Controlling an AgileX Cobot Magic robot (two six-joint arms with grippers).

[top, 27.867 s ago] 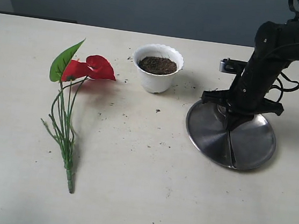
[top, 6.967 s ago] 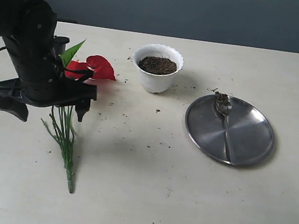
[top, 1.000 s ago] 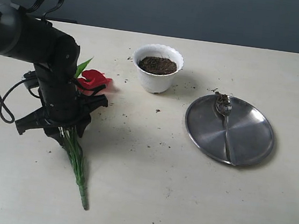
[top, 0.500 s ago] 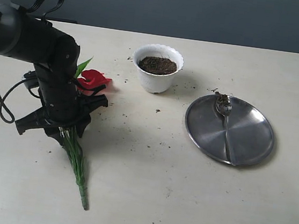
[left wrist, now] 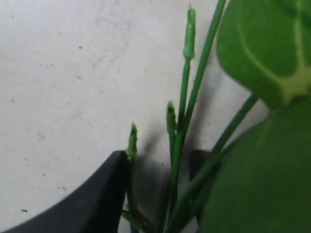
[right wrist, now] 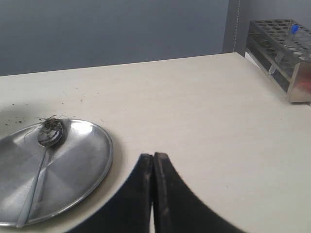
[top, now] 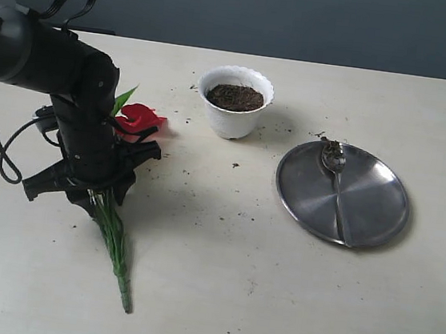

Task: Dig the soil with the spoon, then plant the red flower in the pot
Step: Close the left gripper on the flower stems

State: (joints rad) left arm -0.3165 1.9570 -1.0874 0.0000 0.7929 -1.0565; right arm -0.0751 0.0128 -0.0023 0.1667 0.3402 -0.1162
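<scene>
1. I see a round steel plate lying flat on the pale table, toward its right edge.
2. A metal rack stands near a corner of it.
3. One blue-capped tube leans in it.

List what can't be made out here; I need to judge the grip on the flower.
Exterior view: left gripper's fingertips, hidden by the arm.
Left wrist view: whether fingers pinch the flower's stems; leaf blocks, blurred.
Exterior view: any hole in the soil, too small.
Right gripper: outside the exterior view.

Cream tabletop; blue-grey wall behind; metal test-tube rack near the table edge
</scene>
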